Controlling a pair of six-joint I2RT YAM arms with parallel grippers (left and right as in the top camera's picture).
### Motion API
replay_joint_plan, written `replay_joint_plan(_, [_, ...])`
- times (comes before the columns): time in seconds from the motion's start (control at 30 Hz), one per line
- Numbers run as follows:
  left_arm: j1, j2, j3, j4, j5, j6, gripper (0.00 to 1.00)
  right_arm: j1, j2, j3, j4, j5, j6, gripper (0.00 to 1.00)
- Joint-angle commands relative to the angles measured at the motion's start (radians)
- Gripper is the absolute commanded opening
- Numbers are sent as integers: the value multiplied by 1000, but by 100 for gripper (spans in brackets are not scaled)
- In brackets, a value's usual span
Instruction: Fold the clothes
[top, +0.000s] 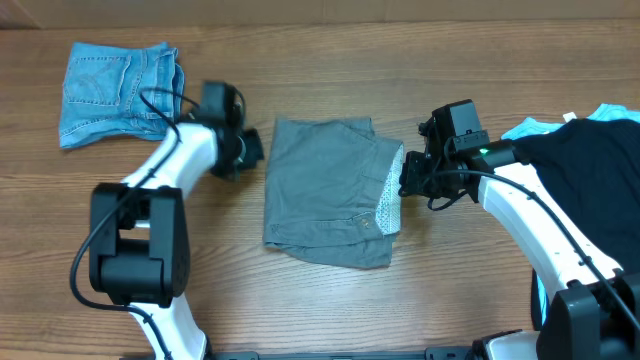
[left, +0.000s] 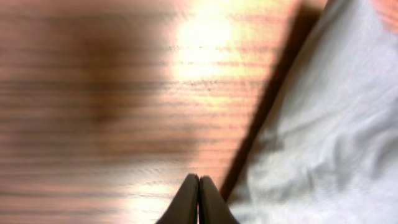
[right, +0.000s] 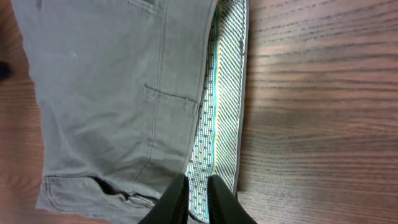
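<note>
Grey shorts (top: 325, 190) lie folded in the middle of the table, with the patterned waistband lining (top: 390, 195) showing along their right edge. My right gripper (top: 408, 185) is at that edge. In the right wrist view its fingers (right: 198, 186) are closed to a narrow gap above the lining (right: 217, 106), which lies flat. My left gripper (top: 250, 150) is shut and empty just left of the shorts. In the left wrist view its tips (left: 198, 186) are over bare wood, beside the shorts' edge (left: 323, 137).
Folded blue denim shorts (top: 115, 90) lie at the back left. A pile of black (top: 590, 170) and light blue (top: 530, 128) clothes sits at the right edge, under my right arm. The table (top: 450, 300) is wooden.
</note>
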Motion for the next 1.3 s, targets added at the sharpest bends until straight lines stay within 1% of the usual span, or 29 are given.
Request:
replay_joint_plan(0.0, [0,-6,198,-151,62,119,10,4,-7,13,9,-8,-3,15])
replay_joint_plan(0.07, [-14,-6,281,-313,94,153,16,4,-7,13,6,-9,-3,15])
replay_joint_plan(0.13, [-32,-6,321,-435,101,171,22,4,-7,13,5,-10,-3,16])
replay_joint_plan(0.23, [-67,-6,326,-571,102,171,24,4,-7,13,5,-28,-4,18])
replay_joint_plan(0.37, [-124,-6,298,-675,100,166,24,4,-7,13,1,-39,-7,20])
replay_joint_plan(0.47, [-185,-6,241,-695,98,142,20,4,-7,13,-3,-39,-7,20])
replay_joint_plan(0.5, [-206,-6,216,-690,87,133,18,4,-7,13,-3,-39,-7,20])
replay_joint_plan(0.57, [-251,-6,157,-676,16,74,17,4,-7,13,-5,-39,-7,20])
replay_joint_plan(0.63, [-286,-6,91,-641,-53,21,18,4,-7,13,-6,-39,-7,20])
replay_joint_plan(0.77, [-308,-6,-60,-502,-77,-40,29,4,-7,13,-6,-39,-7,20])
replay_joint_plan(0.83, [-295,-6,-135,-415,-133,-74,36,4,-7,13,-6,-39,-7,20])
replay_joint_plan(0.87, [-285,-6,-164,-378,-161,-85,37,4,-7,13,-6,-39,-7,20])
replay_joint_plan(0.9, [-269,-6,-195,-338,-195,-98,36,4,-7,13,-6,-39,-7,20])
replay_joint_plan(0.93, [-249,-6,-219,-303,-225,-104,33,4,-7,13,-6,-39,-7,20])
replay_joint_plan(1.0, [-198,-5,-247,-243,-289,-104,26,4,-7,13,-6,-39,-7,20])
replay_joint_plan(1.03, [-152,-5,-248,-211,-325,-101,21,4,-7,13,-6,-39,-7,20])
replay_joint_plan(1.07, [-122,-5,-244,-185,-334,-89,17,4,-7,13,-6,-39,-6,20])
replay_joint_plan(1.13, [-57,-5,-222,-118,-307,-31,14,4,-7,13,-3,-39,-7,20])
replay_joint_plan(1.2, [-7,-5,-188,-64,-227,35,12,4,-7,13,6,-39,-6,20])
replay_joint_plan(1.27, [22,-5,-136,-48,-154,76,11,4,-7,13,25,-40,-6,20])
